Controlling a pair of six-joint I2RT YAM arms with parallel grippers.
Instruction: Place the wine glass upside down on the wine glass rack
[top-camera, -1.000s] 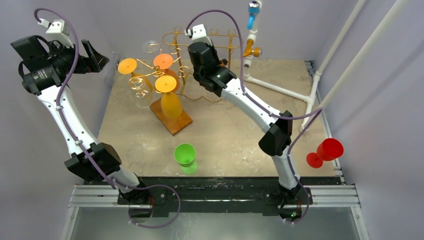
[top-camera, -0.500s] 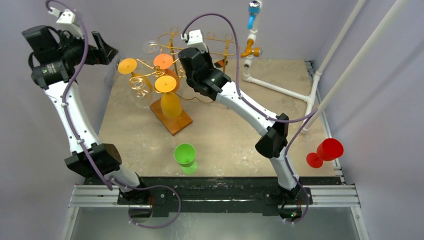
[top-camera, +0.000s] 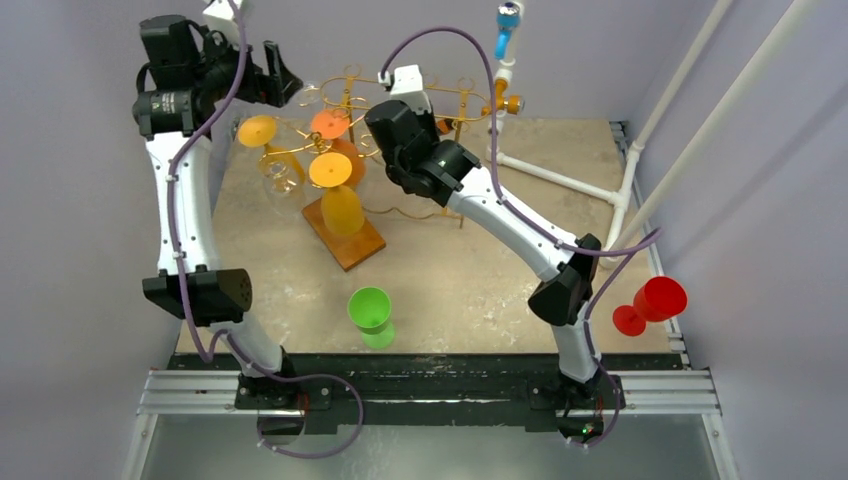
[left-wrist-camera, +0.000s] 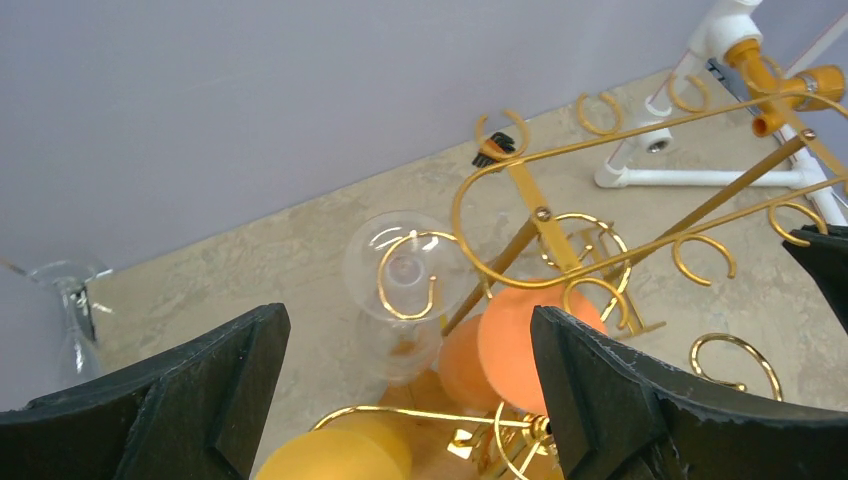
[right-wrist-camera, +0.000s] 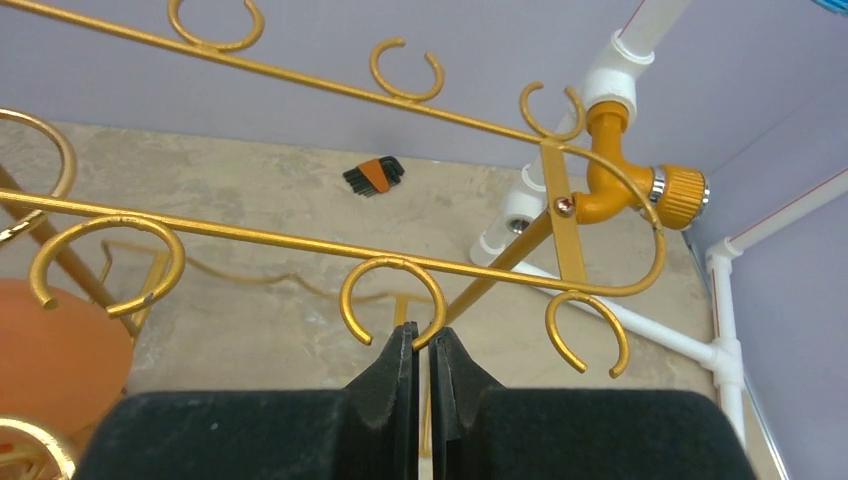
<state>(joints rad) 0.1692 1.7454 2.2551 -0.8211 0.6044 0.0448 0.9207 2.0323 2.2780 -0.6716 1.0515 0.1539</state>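
Nearest the arm bases, the green glass (top-camera: 370, 312) stands on the worktop (top-camera: 450, 270) and the red glass (top-camera: 652, 300) stands near its right edge. Both are where they were a second ago. The left arm has changed most: it was leaning out toward the left wall and now leans that way less. The left gripper (top-camera: 272, 78) has swung across to the far left corner of the gold rack (top-camera: 440, 95). Its fingers are spread wide with nothing between them. The right arm has shifted only a little, its elbow further right. The right gripper (right-wrist-camera: 420, 340) is pressed closed to a thin slit, holding a thin gold wire, with its tips just below one of the rack's hooks.

From the top view the left gripper is beside the rack's far left corner. The left wrist view shows what is there: the clear wine glass (left-wrist-camera: 405, 275) hangs upside down, its foot caught in a gold hook. An orange glass (left-wrist-camera: 520, 345) hangs beside it and a yellow one (left-wrist-camera: 335, 460) nearer. Both wrist views show a small black-and-orange object (right-wrist-camera: 373, 175) on the worktop beyond the rack, and an orange pipe fitting (right-wrist-camera: 640, 190) close behind the rack's far right end.
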